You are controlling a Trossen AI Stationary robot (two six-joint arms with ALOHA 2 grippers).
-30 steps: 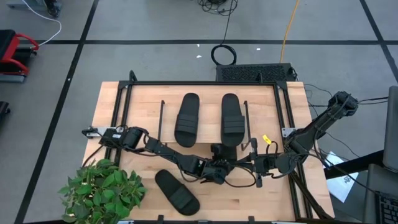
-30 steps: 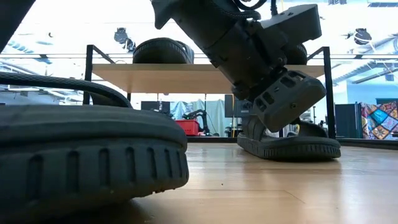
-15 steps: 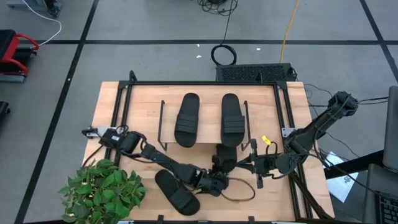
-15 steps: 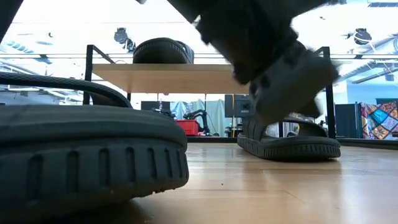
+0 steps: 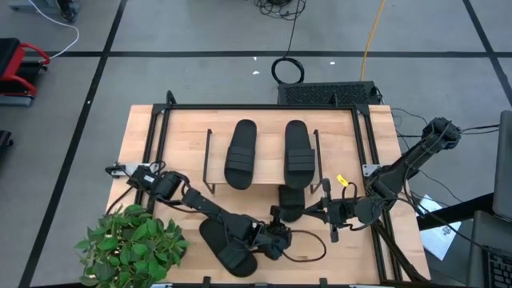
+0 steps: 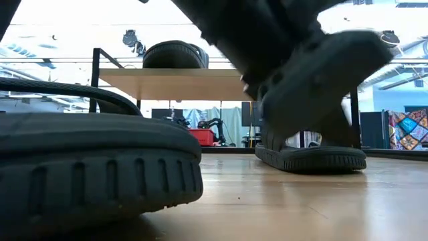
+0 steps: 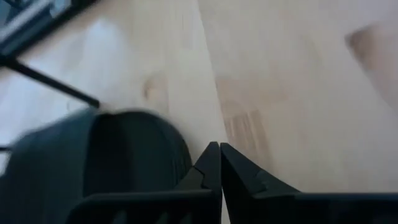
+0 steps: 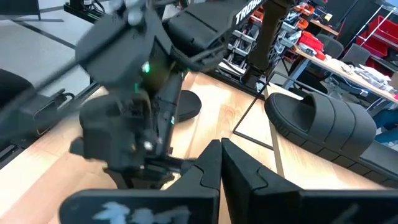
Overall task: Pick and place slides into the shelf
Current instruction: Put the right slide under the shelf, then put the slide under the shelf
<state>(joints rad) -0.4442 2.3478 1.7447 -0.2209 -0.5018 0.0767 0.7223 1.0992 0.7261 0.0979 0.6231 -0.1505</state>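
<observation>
Two black slides (image 5: pixel 240 152) (image 5: pixel 298 152) lie on the shelf's wooden top (image 5: pixel 268 144). Another slide (image 5: pixel 290 204) rests sole-down on the table, half under the shelf's near edge, and shows in the low view (image 6: pixel 311 157). One more slide (image 5: pixel 228 246) lies near the table's front edge. My left gripper (image 5: pixel 278 237) is shut just in front of the half-hidden slide (image 7: pixel 106 162), its tips (image 7: pixel 219 155) beside that slide's rounded end. My right gripper (image 5: pixel 310 213) hangs shut over the table to the right, holding nothing. My left gripper's shut fingertips (image 7: pixel 211 158) stand close by the rounded end of the slide under the shelf (image 7: pixel 177 155). They slant down toward it from the table's near side. I cannot tell whether they touch it.
A potted green plant (image 5: pixel 132 244) stands at the near left corner. A black metal frame (image 5: pixel 260 108) runs around the table. The shelf's thin black legs (image 7: pixel 56 84) stand close to the left gripper. Bare wood lies at the near right.
My left gripper has drawn back toward the table's near edge, away from the slide under the shelf, which stays on the table. My right arm has kept still.
</observation>
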